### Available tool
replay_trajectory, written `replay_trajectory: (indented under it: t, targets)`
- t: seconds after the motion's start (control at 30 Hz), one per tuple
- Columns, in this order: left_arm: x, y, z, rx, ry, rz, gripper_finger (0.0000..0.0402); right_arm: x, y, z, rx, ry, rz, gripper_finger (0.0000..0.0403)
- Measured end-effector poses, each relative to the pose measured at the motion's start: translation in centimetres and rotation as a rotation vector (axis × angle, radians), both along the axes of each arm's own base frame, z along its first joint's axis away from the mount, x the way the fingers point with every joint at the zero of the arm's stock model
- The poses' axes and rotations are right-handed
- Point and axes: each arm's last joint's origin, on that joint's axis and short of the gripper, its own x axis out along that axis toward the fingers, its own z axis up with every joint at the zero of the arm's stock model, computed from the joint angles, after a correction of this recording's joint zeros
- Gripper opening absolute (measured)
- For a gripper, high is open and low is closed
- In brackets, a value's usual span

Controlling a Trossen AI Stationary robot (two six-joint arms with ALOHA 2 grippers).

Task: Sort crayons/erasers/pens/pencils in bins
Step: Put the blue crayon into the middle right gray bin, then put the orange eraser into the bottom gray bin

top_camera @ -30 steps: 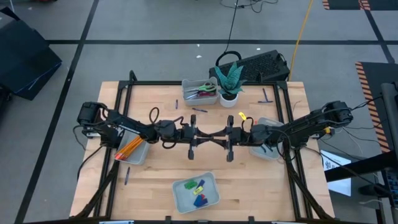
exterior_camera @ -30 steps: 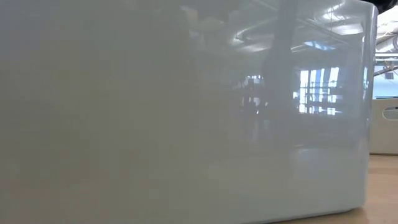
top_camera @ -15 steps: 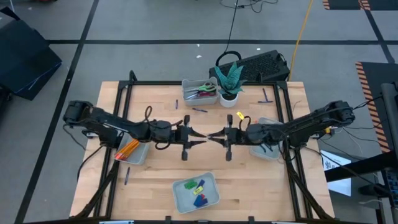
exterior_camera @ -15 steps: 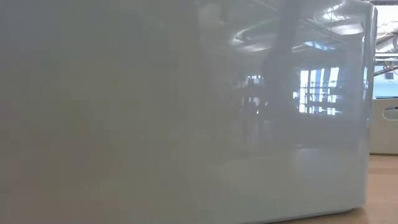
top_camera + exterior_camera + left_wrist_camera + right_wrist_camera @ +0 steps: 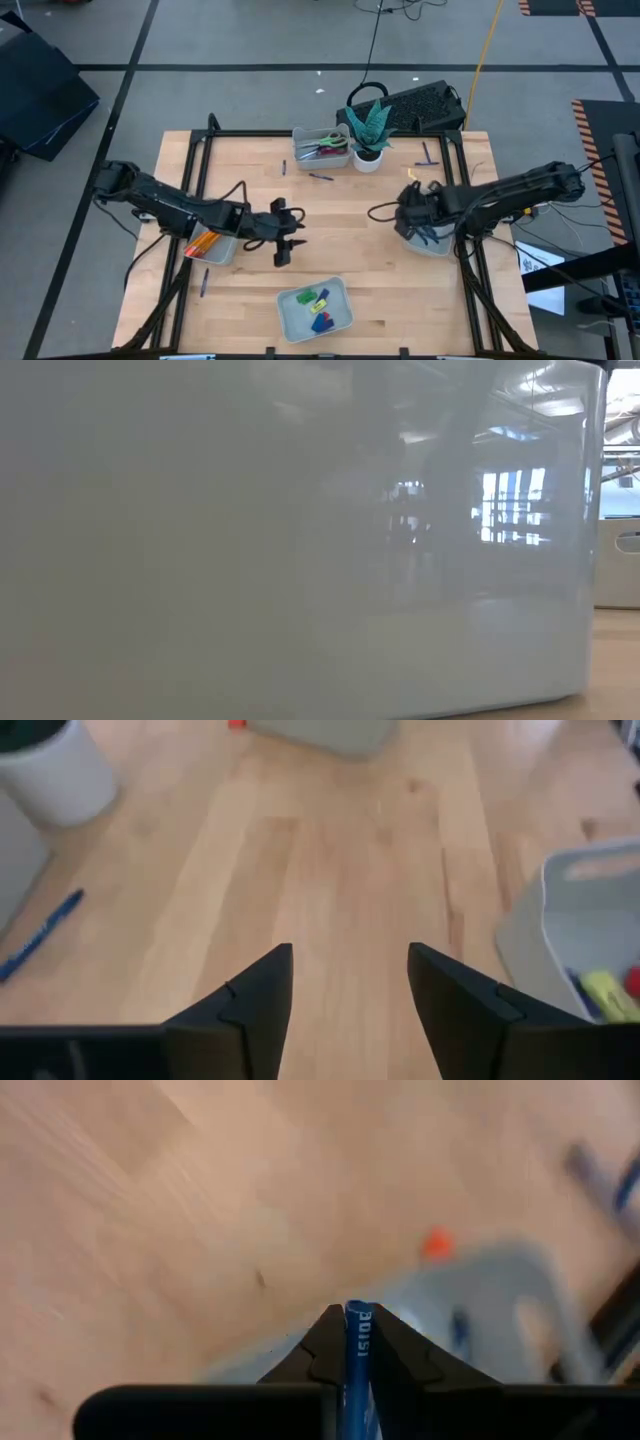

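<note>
My right gripper (image 5: 402,212) hangs at the left rim of the right bin (image 5: 432,240) and is shut on a blue pen (image 5: 358,1342). Left of the table's middle, my left gripper (image 5: 296,237) stands open over bare wood with nothing between its fingers (image 5: 255,1005). The left bin (image 5: 212,246) holds orange pencils. Coloured erasers lie in the near bin (image 5: 314,309). Loose pens lie flat on the table: one (image 5: 320,177) near the back bin (image 5: 320,148), another (image 5: 204,283) in front of the left bin. My right gripper pinches the blue pen between its two fingers. The pen lies along the fingers, and its printed end (image 5: 358,1320) shows between their tips. The rest of the pen is hidden by the gripper itself.
A white plant pot (image 5: 368,157) stands beside the back bin, which holds scissors. A black frame runs along both table sides. A black case lies beyond the far edge. A bin's grey wall (image 5: 300,540) fills the low view.
The two grippers stood tip to tip at the table's middle and have drawn apart. My left gripper has gone toward the table's left and near edges. My right gripper has gone toward the right edge, as far as the right bin's rim.
</note>
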Motion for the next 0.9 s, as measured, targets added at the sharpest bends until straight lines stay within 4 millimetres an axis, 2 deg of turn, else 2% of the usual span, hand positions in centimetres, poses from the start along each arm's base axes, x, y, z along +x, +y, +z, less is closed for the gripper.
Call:
replay_trajectory:
  t: [0.13, 0.23, 0.37, 0.5, 0.63, 0.77, 0.9]
  targets:
    - [0.3, 0.0, -0.3, 0.01, -0.006, 0.015, 0.0202, -1.1, 0.2, -2.3, 0.122, 0.084, -0.121, 0.0023]
    - [0.4, 0.0, 0.0, 0.001, -0.034, 0.034, 0.0202, -1.7, 0.2, -3.8, 0.137, 0.149, -0.165, 0.0042]
    - [0.4, -0.1, -0.1, -0.014, -0.03, 0.058, 0.0202, -2.1, 0.0, -4.6, 0.141, 0.199, -0.181, 0.0075]
    - [0.3, -0.2, -0.1, -0.028, -0.026, 0.066, 0.0202, -1.6, -0.4, -3.4, 0.147, 0.191, -0.164, 0.0121]
    - [0.2, -0.6, -0.1, -0.016, -0.034, 0.088, 0.0202, -0.3, -1.5, -0.3, 0.087, 0.141, -0.147, 0.0166]
    - [0.2, -1.2, -0.5, -0.009, -0.037, 0.128, 0.0202, 0.6, -4.6, 1.9, -0.046, 0.068, -0.232, 0.0182]
    - [0.1, -2.0, -1.0, -0.013, -0.027, 0.153, 0.0202, 0.0, -8.4, 1.2, -0.018, 0.1, -0.354, 0.0179]
